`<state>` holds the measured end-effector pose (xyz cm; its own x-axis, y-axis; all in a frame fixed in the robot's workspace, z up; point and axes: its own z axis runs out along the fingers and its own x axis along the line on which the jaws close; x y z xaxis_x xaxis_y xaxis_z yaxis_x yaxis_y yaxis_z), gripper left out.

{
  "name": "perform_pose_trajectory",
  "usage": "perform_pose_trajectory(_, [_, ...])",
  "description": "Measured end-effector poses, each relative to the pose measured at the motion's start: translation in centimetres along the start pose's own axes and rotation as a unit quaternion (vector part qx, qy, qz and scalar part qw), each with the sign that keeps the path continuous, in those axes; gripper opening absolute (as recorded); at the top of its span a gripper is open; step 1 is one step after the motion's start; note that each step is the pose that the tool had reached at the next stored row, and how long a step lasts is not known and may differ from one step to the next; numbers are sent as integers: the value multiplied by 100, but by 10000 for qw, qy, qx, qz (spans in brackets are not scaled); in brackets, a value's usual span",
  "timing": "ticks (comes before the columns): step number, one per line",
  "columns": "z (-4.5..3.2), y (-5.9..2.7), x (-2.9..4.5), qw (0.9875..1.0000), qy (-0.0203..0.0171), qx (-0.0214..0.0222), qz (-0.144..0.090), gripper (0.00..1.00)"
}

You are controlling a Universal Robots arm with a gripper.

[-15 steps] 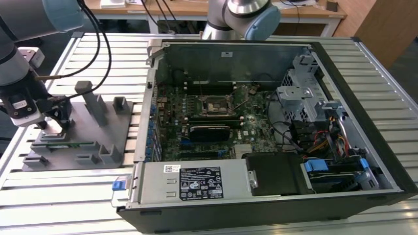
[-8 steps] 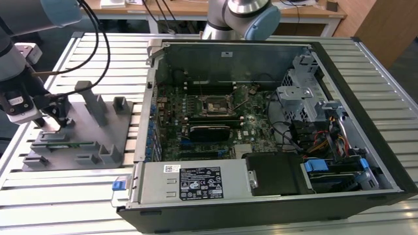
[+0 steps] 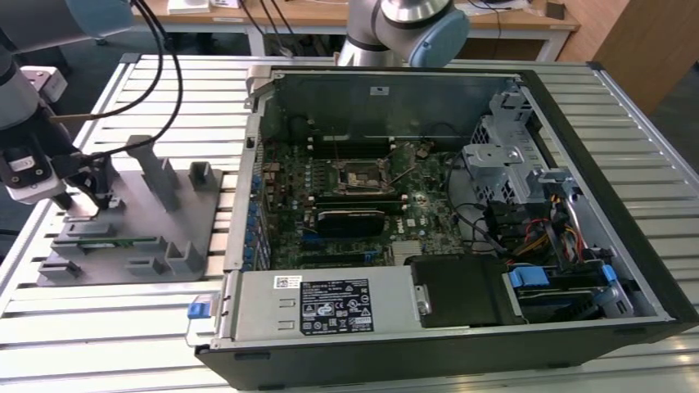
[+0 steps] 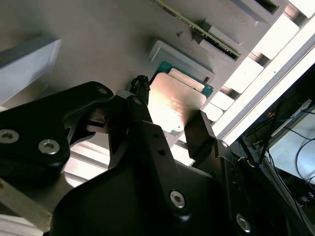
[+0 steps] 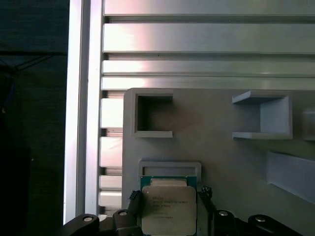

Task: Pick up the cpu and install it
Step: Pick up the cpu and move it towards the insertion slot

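The cpu [image 5: 169, 211] is a small square chip with a shiny metal top and a green edge. It is held just above a low bracket on the grey fixture plate [image 5: 216, 162]. My gripper [image 5: 169, 196] straddles it, with a black fingertip pressed against each of two opposite sides. The second wrist view shows the same: the cpu [image 4: 174, 101] sits between the two fingers [image 4: 199, 132] of the gripper [image 4: 170, 110]. In the exterior view the gripper [image 3: 87, 201] hangs low over the fixture plate [image 3: 120, 237] at the exterior view's left.
An open computer case [image 3: 437, 205] lies at the exterior view's right, its motherboard socket [image 3: 358, 176] uncovered. Upright grey blocks [image 3: 153, 172] and a green memory stick [image 3: 104, 241] stand on the fixture plate. Everything rests on a slatted aluminium table [image 3: 611, 82].
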<state>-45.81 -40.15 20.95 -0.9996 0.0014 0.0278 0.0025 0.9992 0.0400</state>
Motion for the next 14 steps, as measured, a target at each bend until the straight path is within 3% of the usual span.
perform_pose_trajectory(14, [-129, 5, 4, 10000, 0, 0, 0, 53])
